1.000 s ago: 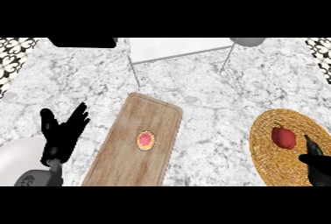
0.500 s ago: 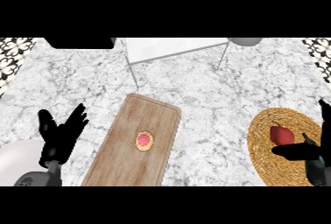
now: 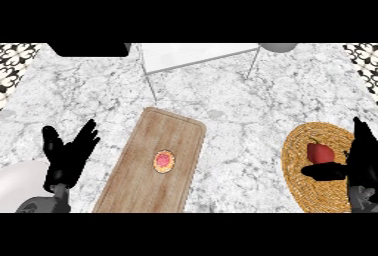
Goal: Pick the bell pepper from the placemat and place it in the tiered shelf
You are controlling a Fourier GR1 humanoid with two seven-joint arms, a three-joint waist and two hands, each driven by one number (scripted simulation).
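Right hand (image 3: pixel 362 161) sits at the far right edge of your view, over the right side of the placemat (image 3: pixel 317 194). It's open: fingers straight and pointing up the frame, thumb stuck out to the left. Nothing is held. The thumb lies across the mat just below the bell pepper (image 3: pixel 319 152); you can't tell from this angle whether it touches the pepper.

Pepper is red w/ a small stem at its top. It lies on the woven round placemat, roughly mid-mat, in the gap between thumb and fingers, not enclosed by them. The mat is on the tabletop (image 3: pixel 244 125) at the right, approx. level w/ the lower half of the board.

Left hand (image 3: pixel 68 159) shows at the lower left, open, fingers spread and pointing up, resting. It's beside the wooden board (image 3: pixel 129 187) but apart from it, holding nothing.

The board is long, runs at a slight diagonal through the centre, and carries a small round pink-orange item (image 3: pixel 164 161) near its middle.

Tiered shelf (image 3: pixel 196 54) is at the top centre, a pale panel on thin legs, well apart from pepper and both hands. A dark block (image 3: pixel 88 48) sits to its left at the top edge.
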